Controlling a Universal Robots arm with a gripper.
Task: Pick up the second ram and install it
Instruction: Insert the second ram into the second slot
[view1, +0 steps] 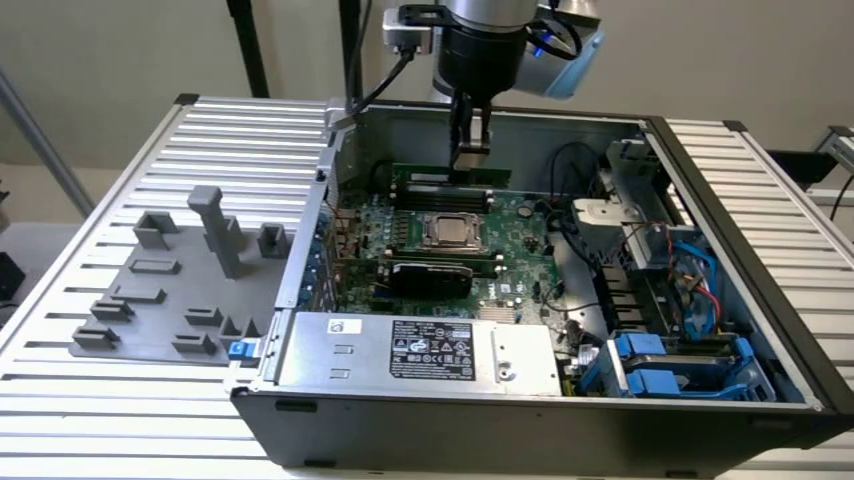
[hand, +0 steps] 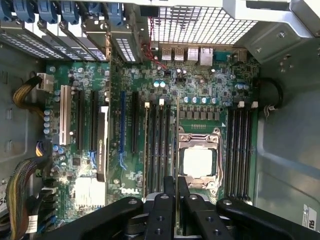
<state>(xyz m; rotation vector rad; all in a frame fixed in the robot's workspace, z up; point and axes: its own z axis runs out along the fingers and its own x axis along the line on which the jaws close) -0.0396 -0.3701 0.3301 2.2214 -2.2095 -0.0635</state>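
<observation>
The second ram, a long thin green circuit-board stick (view1: 424, 176), stands on edge at the black memory slots (hand: 160, 145) beside the square silver processor (view1: 454, 230). Tilted or off its slot, I reckon it would jam or slip. The black two-fingered pincer (view1: 469, 158) is nearly closed, pinching its top edge.

White DELL logo (hand: 121, 189) on the green motherboard (hand: 200, 80), power supply label (view1: 434, 350) print too small to read
</observation>
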